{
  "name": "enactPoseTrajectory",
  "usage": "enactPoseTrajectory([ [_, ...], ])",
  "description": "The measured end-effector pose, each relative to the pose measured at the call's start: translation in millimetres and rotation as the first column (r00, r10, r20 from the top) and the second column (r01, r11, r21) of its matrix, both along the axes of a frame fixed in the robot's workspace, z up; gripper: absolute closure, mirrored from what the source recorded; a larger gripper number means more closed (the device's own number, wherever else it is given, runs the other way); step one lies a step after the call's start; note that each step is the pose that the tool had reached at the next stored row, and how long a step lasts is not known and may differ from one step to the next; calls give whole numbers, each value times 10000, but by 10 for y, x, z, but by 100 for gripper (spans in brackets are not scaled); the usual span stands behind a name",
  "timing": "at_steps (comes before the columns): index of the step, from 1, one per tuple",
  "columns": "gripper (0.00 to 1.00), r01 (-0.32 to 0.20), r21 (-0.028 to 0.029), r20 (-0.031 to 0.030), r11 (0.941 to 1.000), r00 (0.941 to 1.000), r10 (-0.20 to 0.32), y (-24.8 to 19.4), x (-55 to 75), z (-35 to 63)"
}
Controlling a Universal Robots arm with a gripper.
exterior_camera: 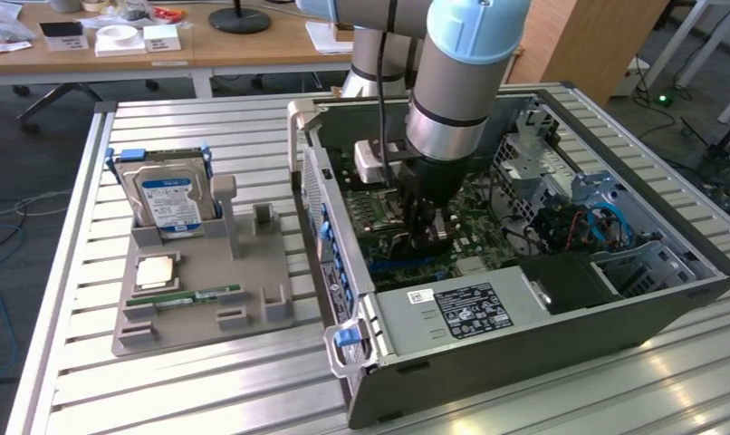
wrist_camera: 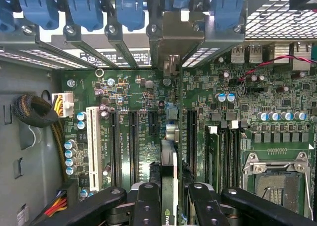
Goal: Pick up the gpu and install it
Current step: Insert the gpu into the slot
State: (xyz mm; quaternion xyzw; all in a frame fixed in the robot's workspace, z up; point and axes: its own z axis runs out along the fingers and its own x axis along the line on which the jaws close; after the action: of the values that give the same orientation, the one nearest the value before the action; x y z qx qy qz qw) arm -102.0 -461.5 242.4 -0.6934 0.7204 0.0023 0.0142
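One slatted table [exterior_camera: 196,381], desks [exterior_camera: 256,47], claw [wrist_camera: 173,198] holding gpu [wrist_camera: 168,169]

I have the arm [exterior_camera: 468,50] standing near-vertical, wrist [exterior_camera: 444,136] in line with it, gripper [exterior_camera: 428,237] pointing straight down. Black fingers [wrist_camera: 148,206] drawn in close and parallel, clamped on both faces of the gpu [wrist_camera: 169,166], which sits edge-on between them.

The exterior view looks down from high off the near edge of the bench [exterior_camera: 196,381], across the open computer case [exterior_camera: 510,317] toward the far edge; the wrist view sits close inside that case, facing past the gripper [wrist_camera: 173,189] onto the motherboard [wrist_camera: 143,97]; the 2 views share that board.
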Motion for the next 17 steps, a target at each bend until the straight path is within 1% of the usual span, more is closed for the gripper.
enactPoseTrajectory([
  [17, 74, 0, 1, 1, 10000, 10000, 0, 0, 0, -20],
])
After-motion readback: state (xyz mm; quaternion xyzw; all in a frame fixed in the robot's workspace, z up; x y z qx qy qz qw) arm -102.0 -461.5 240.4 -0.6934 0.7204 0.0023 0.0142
